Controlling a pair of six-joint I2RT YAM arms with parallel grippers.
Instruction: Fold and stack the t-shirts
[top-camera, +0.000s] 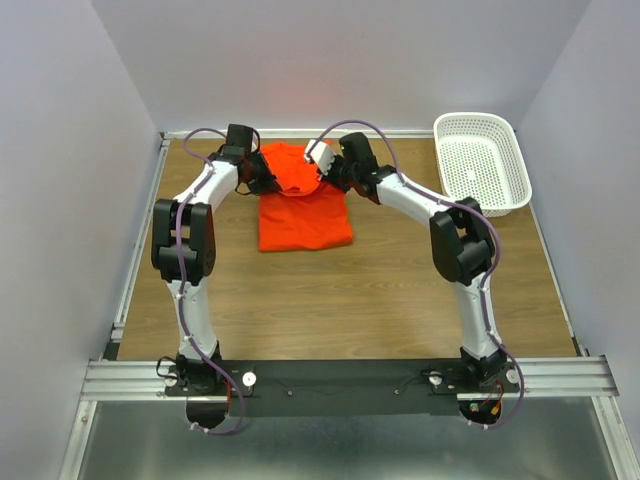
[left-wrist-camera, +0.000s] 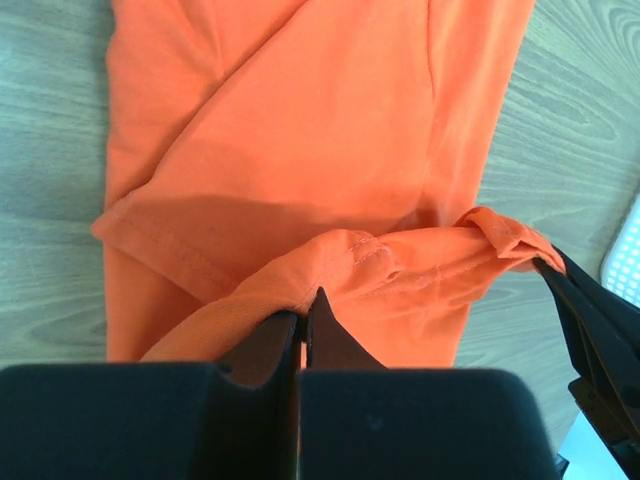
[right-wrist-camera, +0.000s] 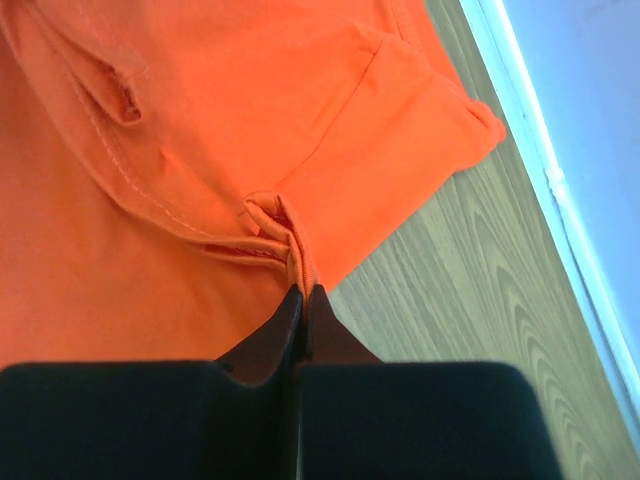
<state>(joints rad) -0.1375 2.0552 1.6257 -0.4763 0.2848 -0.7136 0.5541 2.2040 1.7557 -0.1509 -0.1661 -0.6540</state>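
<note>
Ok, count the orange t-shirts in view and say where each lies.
1. The bright orange cotton t-shirt lies at the wooden table's far middle; its folds could hide another.

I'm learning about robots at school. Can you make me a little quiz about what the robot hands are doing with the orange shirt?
1. True or false: the orange t-shirt lies inside the white basket.
2. What is the right hand pinching? A: the t-shirt's cloth. B: the basket. C: nothing.
3. Counting the left hand too, how many hands are shut on the t-shirt?

Key: 1 false; 2 A; 3 two.
</note>
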